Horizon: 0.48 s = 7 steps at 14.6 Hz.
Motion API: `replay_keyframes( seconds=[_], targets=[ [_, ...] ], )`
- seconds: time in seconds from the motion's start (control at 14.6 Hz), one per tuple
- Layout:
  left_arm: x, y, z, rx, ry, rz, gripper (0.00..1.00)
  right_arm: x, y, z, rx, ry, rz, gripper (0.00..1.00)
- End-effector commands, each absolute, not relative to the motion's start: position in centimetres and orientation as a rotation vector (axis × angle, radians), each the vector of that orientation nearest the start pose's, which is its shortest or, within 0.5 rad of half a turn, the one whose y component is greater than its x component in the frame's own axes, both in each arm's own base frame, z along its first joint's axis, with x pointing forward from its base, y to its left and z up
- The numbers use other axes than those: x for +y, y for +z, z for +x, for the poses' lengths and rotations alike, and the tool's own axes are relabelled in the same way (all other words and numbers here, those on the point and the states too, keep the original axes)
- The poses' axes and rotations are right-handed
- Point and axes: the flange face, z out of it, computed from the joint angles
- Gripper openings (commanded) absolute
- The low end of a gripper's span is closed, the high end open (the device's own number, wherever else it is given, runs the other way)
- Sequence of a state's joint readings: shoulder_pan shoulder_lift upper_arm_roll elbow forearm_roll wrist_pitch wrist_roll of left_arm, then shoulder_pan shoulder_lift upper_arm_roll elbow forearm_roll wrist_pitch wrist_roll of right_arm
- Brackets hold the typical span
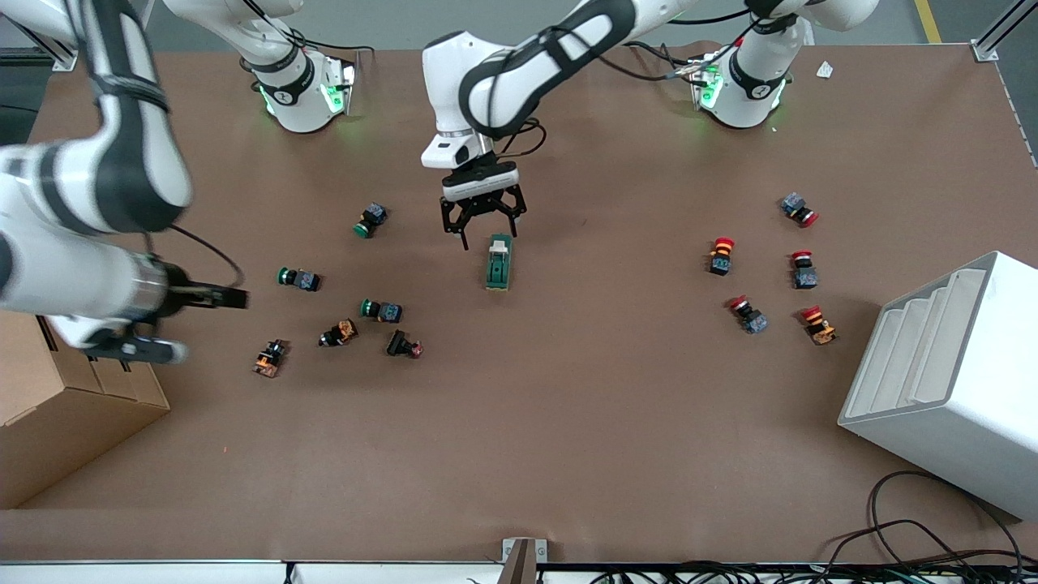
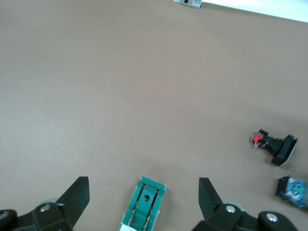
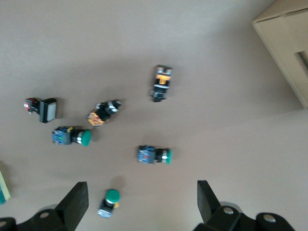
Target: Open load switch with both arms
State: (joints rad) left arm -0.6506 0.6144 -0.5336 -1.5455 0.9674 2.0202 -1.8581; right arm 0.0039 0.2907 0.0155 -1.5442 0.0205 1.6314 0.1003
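Now left tool (image 1: 483,232) gapes over load switch (image 1: 499,263); right arm moves.

**Layout on the counter**

The load switch (image 1: 499,262) is lying mid-counter (image 1: 568,422), under the left gripper (image 1: 482,221). Push buttons (image 1: 357,304) are clustering toward the right arm's end, under the right gripper (image 3: 139,204); another group (image 1: 770,268) is lying toward the left arm's end, beside a stepped box (image 1: 949,381).

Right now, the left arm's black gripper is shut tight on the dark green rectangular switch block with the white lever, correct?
Not quite. The left gripper is open over the dark green switch block, fingers spread to either side of it without touching, as the left wrist view shows.
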Motion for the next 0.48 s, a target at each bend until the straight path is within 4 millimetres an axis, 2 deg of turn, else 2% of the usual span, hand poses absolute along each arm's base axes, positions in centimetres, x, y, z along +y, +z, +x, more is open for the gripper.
replay_keyframes(
  seconds=[0.0, 0.14, 0.41],
  targets=[
    [-56.8, 41.5, 41.1, -0.429, -0.673, -3.012, 1.0, -2.1, 49.6, 60.6, 0.054, 0.261, -3.117, 1.0],
    [-53.0, 45.5, 44.2, -0.409, -0.606, -3.006, 1.0, -3.2, 51.0, 60.4, 0.042, 0.234, -3.116, 1.0],
    [-42.4, 53.3, 50.9, -0.46, -0.471, -3.061, 1.0, -2.9, 53.9, 61.0, 0.003, 0.172, -3.121, 1.0]
  ],
)
